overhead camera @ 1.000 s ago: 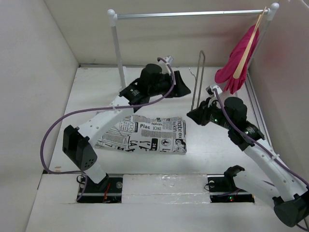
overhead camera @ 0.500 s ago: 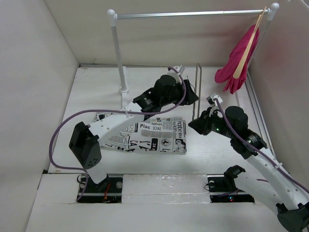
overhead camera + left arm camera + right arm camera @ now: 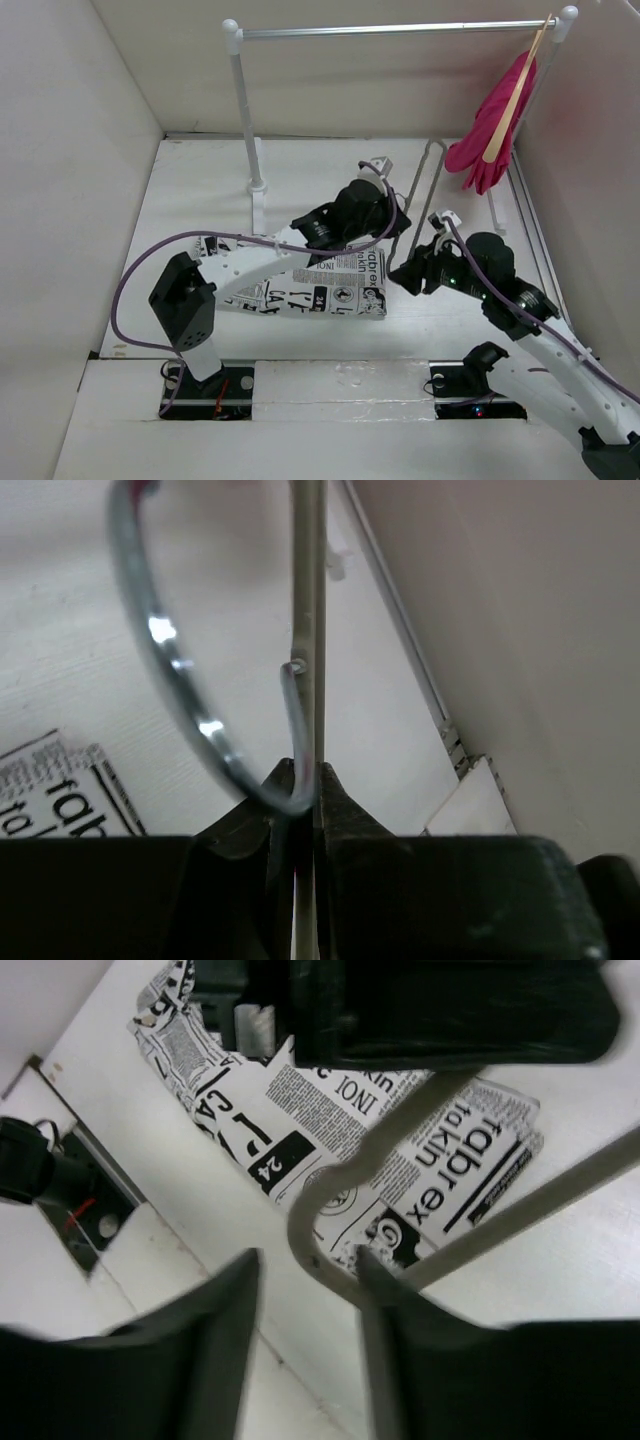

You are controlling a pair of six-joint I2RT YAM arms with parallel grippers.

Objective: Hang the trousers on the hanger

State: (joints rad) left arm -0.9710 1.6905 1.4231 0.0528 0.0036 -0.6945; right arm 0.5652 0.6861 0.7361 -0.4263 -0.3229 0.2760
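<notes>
The trousers [image 3: 320, 283], white with black newspaper print, lie folded flat on the table in front of the left arm. The hanger [image 3: 421, 186], thin grey wire, stands tilted over their right end. My left gripper [image 3: 400, 222] is shut on the hanger's wire [image 3: 308, 630], pinched between the jaws low in the left wrist view. My right gripper [image 3: 400, 272] is open just below it. In the right wrist view the hanger's bent end [image 3: 320, 1250] lies between its spread fingers [image 3: 225, 1335], against the right one, with the trousers [image 3: 430, 1160] behind.
A metal rail [image 3: 400, 29] on white posts [image 3: 245, 110] spans the back. A pink garment [image 3: 495, 135] hangs on a wooden hanger [image 3: 515, 95] at its right end. White walls close in on both sides.
My left gripper moved right and closed on the hanger. My right gripper opened and let go of it, dropping slightly. The hanger now leans to the right.
</notes>
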